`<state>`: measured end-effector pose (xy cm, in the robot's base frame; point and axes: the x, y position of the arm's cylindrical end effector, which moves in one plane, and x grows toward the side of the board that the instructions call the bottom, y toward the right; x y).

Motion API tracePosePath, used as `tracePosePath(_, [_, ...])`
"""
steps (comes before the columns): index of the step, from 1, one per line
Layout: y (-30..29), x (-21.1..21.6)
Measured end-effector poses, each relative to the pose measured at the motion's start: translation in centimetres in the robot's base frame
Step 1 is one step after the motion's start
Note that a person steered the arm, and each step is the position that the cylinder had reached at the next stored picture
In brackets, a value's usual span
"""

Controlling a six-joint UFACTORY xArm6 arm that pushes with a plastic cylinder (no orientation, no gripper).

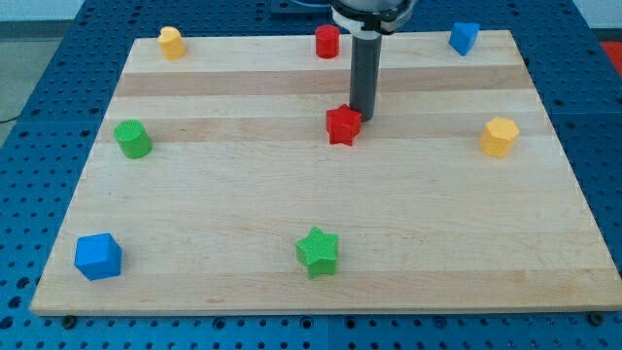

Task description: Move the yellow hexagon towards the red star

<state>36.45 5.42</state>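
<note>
The yellow hexagon lies near the right edge of the wooden board, at mid height. The red star lies near the board's middle, above centre. My tip is at the lower end of the dark rod, right beside the red star's upper right side, touching it or nearly so. The tip is far to the left of the yellow hexagon.
A red cylinder at top centre, a blue block at top right, a small yellow block at top left, a green cylinder at left, a blue cube at bottom left, a green star at bottom centre.
</note>
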Motion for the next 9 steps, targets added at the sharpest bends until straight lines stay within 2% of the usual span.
tracePosePath(1, [6.3, -3.5])
tracePosePath(2, [15.9, -6.6])
tracePosePath(3, [25.9, -3.8])
tracePosePath(4, [27.1, 3.0])
tracePosePath(5, [25.8, 7.6])
tracePosePath(7, [19.6, 5.1])
tracePosePath(9, [13.7, 5.0])
